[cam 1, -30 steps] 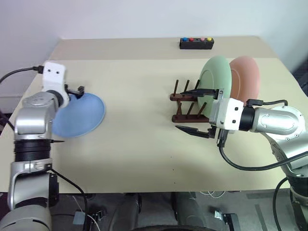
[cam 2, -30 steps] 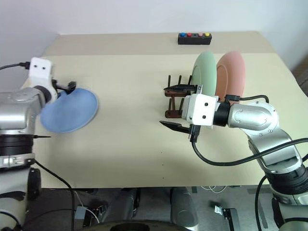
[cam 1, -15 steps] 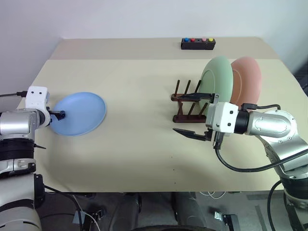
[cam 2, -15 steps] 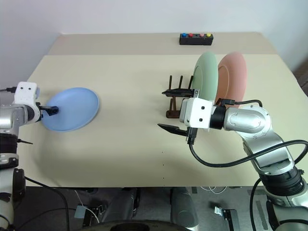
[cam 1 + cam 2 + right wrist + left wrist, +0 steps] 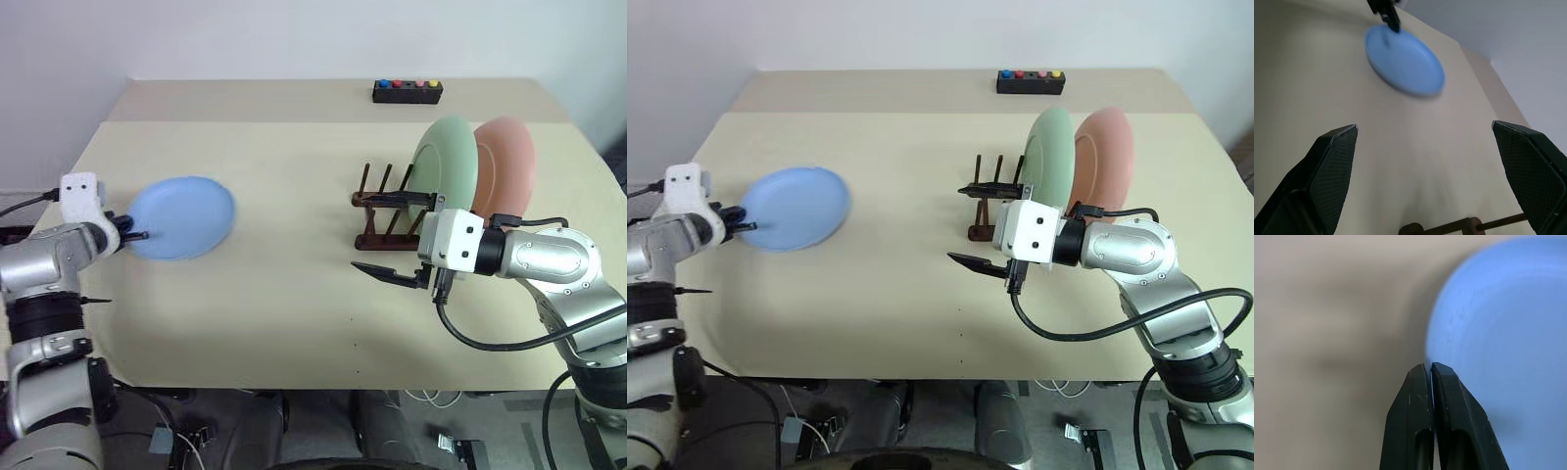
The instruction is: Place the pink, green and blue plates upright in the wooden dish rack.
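left eye view: the left gripper is pinched onto the near-left rim of the blue plate, which sits at the left of the table; an edge grip like this suits tipping the plate upright later. the green plate and pink plate already stand on edge at the right end of the wooden dish rack, the pink one farthest right, so the pegs to their left look free for the last plate.

right eye view: the right gripper hangs with its jaws spread wide and nothing between them, just in front of the rack's left end, probably waiting to receive or steady the blue plate.

left wrist view: the two black fingers are pressed together right at the blue rim, clamping its thin edge.

right wrist view: the wide-set fingers frame the blue plate far off across the table, with the other gripper's tip at its rim and a rack bar close by.
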Available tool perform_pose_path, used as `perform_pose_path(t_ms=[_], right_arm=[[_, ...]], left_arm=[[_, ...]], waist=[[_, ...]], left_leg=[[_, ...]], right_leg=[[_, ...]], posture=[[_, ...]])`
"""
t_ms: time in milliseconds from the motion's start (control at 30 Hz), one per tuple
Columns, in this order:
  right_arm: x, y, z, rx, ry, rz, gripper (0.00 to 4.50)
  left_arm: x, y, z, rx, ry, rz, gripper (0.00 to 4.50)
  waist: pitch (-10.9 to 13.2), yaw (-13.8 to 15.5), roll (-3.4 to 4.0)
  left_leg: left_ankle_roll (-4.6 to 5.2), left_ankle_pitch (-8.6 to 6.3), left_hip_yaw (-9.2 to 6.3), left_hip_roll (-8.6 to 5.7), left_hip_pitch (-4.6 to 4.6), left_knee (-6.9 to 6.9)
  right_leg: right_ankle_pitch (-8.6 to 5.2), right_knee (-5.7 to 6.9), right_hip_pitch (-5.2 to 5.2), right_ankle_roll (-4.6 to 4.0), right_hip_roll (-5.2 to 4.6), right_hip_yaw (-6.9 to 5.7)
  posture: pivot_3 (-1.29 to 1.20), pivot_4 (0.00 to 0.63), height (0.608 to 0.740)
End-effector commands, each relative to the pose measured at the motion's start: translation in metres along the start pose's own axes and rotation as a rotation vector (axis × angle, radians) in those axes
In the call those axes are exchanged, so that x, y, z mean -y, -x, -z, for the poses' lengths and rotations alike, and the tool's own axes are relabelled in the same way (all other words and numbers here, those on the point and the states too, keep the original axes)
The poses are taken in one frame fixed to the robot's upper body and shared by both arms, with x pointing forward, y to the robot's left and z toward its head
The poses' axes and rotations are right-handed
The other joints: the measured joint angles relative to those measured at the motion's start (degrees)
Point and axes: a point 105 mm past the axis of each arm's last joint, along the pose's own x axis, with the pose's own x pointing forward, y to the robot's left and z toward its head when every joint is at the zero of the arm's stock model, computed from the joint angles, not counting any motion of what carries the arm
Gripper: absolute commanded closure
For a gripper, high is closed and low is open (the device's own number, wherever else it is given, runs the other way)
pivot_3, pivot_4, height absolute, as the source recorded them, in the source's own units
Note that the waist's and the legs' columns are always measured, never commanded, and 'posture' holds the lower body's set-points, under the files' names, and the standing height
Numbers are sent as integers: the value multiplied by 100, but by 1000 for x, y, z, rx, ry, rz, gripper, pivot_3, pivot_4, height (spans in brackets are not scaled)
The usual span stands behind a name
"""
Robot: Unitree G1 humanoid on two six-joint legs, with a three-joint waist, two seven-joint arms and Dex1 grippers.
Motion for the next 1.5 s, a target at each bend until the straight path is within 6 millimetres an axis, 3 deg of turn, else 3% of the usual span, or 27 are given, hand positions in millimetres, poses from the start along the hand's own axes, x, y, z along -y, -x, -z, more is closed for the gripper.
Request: perform_pose_path(t_ms=[33,200,500,833,933,1100,1167,1400,1500], right_arm=[[8,3,-10,16,67,32,0],[16,0,-11,5,128,68,0],[46,-5,-3,-80,332,210,0],[64,-22,-8,-94,566,304,0],[63,-30,-8,-98,622,298,0],[56,-37,-1,-119,676,269,0],[53,-39,1,-126,675,257,795],[51,-38,6,-157,686,251,4342],[53,-38,9,-170,691,252,4432]], left_arm=[[44,21,-62,313,-9,149,4480],[106,40,-100,526,-5,298,4480],[157,57,-130,631,-74,381,4480],[209,66,-132,644,-136,443,4480],[227,69,-128,630,-128,492,4480],[240,72,-125,619,-119,529,4480],[243,73,-124,617,-116,539,4500],[244,75,-125,616,-109,555,4500],[245,74,-124,615,-107,562,4500]], waist=[[3,-19,-5],[6,-35,-11],[7,-38,-13],[9,-63,-16],[9,-47,-16],[10,-42,-16],[9,-46,-16],[10,-46,-16],[10,-46,-16]], left_leg=[[0,0,0,0,-1,-1],[-1,0,2,0,-5,-4],[-1,0,6,-1,-2,-4],[-3,2,6,0,-4,-12],[-4,2,7,-1,-4,-10],[-4,2,7,-2,-5,-9],[-5,2,7,-1,-4,-10],[-5,3,7,-1,-4,-10],[-6,3,8,-2,-4,-10]], right_leg=[[1,-1,-2,-1,0,0],[2,-1,-8,-2,-1,1],[2,-1,-9,-2,1,3],[2,-5,-14,-2,2,3],[2,-6,-13,-2,1,4],[2,-6,-12,-2,1,4],[2,-5,-12,-2,2,4],[2,-5,-12,-2,2,4],[2,-5,-12,-2,1,4]], posture=[[0,150,740],[0,150,740],[0,150,740],[0,150,740],[0,150,740],[0,150,740],[0,150,740],[0,150,740],[0,150,740]])
